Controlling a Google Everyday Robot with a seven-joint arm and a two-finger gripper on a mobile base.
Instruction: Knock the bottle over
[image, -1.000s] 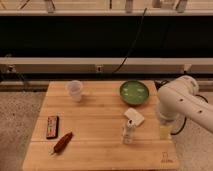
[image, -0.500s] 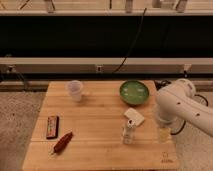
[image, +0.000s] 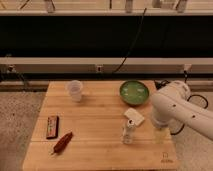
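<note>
The bottle (image: 129, 131) stands upright on the wooden table (image: 95, 120), right of the middle and toward the front. It is small, slim and whitish with a white cap. My white arm (image: 172, 107) reaches in from the right. The gripper (image: 159, 134) hangs below the arm, just right of the bottle and about level with it, with a small gap between them.
A flat white block (image: 134, 116) lies just behind the bottle. A green bowl (image: 135, 92) sits at the back right and a translucent cup (image: 74, 90) at the back left. A dark flat packet (image: 52, 126) and a reddish-brown stick-shaped thing (image: 63, 143) lie at the front left.
The arm has shifted slightly left, bringing the gripper closer to the bottle. The bottle still stands upright in the same spot.
</note>
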